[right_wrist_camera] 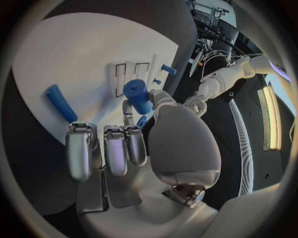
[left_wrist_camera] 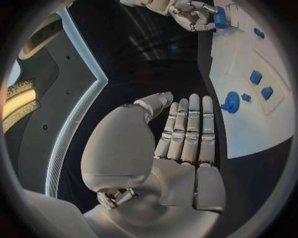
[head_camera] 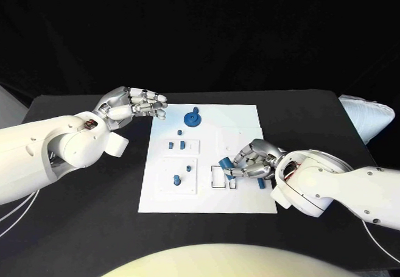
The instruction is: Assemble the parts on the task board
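While the left hand (head_camera: 135, 104) hovered flat and empty off the task board's (head_camera: 236, 124) far left corner, the right hand (head_camera: 254, 160) pinched a blue cylindrical part (right_wrist_camera: 138, 96) over the board's right half.

Task board (head_camera: 240, 124) matt white; parts (head_camera: 193, 119) smooth blue, prob. plastic.

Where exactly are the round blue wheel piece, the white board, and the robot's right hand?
Round blue wheel piece (head_camera: 193, 118): head view, on its disc face.
White board (head_camera: 240, 118): head view, on a bare patch near its far edge.
Right hand (head_camera: 252, 161): head view, on the silver fingers curled round a blue part.
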Motion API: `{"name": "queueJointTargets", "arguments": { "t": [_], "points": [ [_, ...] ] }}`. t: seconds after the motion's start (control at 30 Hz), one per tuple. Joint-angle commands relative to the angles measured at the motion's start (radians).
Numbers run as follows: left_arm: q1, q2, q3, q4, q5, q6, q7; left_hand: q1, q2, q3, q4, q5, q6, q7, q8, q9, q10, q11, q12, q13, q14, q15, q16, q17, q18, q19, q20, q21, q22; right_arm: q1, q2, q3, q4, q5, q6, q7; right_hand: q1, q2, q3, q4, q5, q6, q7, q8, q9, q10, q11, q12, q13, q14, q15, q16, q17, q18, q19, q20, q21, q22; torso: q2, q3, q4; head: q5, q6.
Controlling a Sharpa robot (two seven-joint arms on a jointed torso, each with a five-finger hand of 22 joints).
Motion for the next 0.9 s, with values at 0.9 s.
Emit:
{"name": "queueJointTargets", "arguments": {
  "t": [0.9],
  "points": [
    [0.000,-0.001,0.000,0.003,0.007,0.012,0.005,0.002,0.007,-0.001,-0.001,0.007,0.004,0.006,-0.007,-0.001,0.006,0.004,-0.003,0.002,0.009,0.001,-0.007,0.001,0.000,0.007,0.000,-0.006,-0.001,-0.013,0.051,-0.001,-0.025,-0.010,0.035,-0.048,-0.044,0.001,0.028,0.001,-0.033,0.042,-0.027,0.014,0.002,0.074,-0.014,0.016,0.219,0.091,-0.012,0.009,0.202,-0.017,0.085,-0.009,0.018,0.225,0.000,0.0010,0.0013,0.005,0.000]
  ]
}}
